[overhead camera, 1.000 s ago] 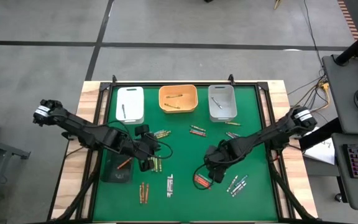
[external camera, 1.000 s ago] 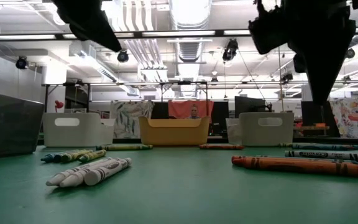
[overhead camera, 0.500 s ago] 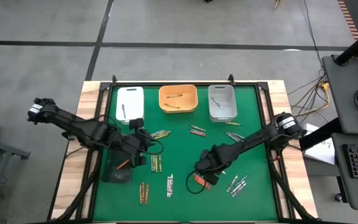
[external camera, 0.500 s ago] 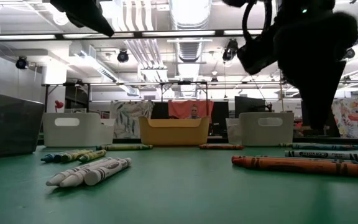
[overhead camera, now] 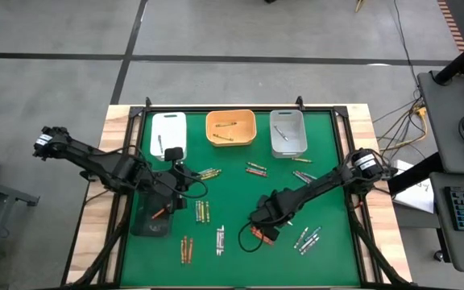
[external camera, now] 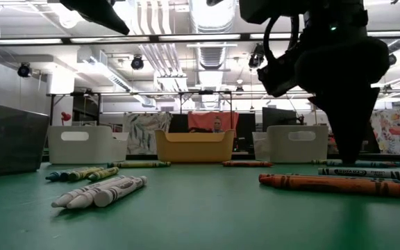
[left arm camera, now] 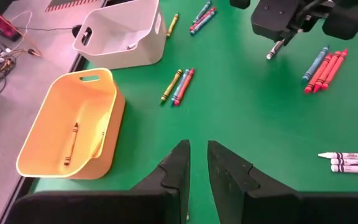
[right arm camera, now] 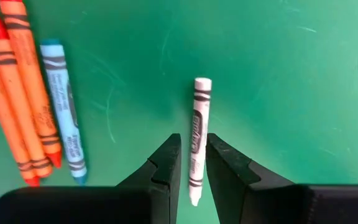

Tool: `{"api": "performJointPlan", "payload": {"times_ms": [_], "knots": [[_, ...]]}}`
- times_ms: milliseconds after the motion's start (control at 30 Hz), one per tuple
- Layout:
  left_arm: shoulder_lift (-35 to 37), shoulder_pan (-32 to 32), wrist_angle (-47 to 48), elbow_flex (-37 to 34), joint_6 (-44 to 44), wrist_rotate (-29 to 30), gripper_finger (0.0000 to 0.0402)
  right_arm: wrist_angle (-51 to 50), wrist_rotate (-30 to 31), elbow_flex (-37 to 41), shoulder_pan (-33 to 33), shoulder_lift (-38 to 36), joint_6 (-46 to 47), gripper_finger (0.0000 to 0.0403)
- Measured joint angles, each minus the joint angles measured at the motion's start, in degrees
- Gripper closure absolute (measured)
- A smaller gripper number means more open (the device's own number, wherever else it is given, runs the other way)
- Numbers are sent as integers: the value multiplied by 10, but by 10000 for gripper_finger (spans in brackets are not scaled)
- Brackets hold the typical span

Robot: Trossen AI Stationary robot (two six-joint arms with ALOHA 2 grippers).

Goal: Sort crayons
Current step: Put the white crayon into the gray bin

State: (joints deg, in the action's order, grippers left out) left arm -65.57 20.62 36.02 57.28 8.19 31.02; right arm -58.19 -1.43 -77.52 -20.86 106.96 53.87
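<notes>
White crayon [right arm camera: 197,137], green mat [right arm camera: 278,74]

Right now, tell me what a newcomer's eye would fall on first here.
The right tool hangs low over the green mat, its fingers straddling a white crayon next to orange and blue ones. Three bins line the far edge: white, orange, grey. The left tool waits near the white bin.

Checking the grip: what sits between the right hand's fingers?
A white crayon, not yet gripped between the right hand's fingers, seen in the right wrist view.
</notes>
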Motion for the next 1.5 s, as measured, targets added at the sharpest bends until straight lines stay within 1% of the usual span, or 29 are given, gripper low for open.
{"api": "performJointPlan", "payload": {"times_ms": [267, 767, 867, 967, 1167, 1233, 1333, 1500], "knots": [[0, 0, 0, 0, 11, 0, 363, 10, 47, 8, 0, 0, -1, 339], [0, 0, 0, 0, 48, 0, 363, 92, 49, 62, 0, -3, -41, 340], [0, 0, -6, 0, 50, 0, 363, 98, 48, 67, 1, -3, -44, 354], [0, 0, -11, 0, 50, 0, 363, 99, 46, 67, 2, -3, -54, 384], [0, 0, -19, 0, 50, 1, 363, 82, 39, 56, 11, -12, -83, 391], [1, 0, -19, 0, 49, 6, 363, 69, 45, 41, 23, -22, -102, 392], [1, 0, -19, 0, 44, 30, 363, 52, 57, 7, 52, -54, -141, 392], [5, -1, -17, 0, 22, 47, 363, 40, 97, -36, 129, -93, -227, 392]]}}
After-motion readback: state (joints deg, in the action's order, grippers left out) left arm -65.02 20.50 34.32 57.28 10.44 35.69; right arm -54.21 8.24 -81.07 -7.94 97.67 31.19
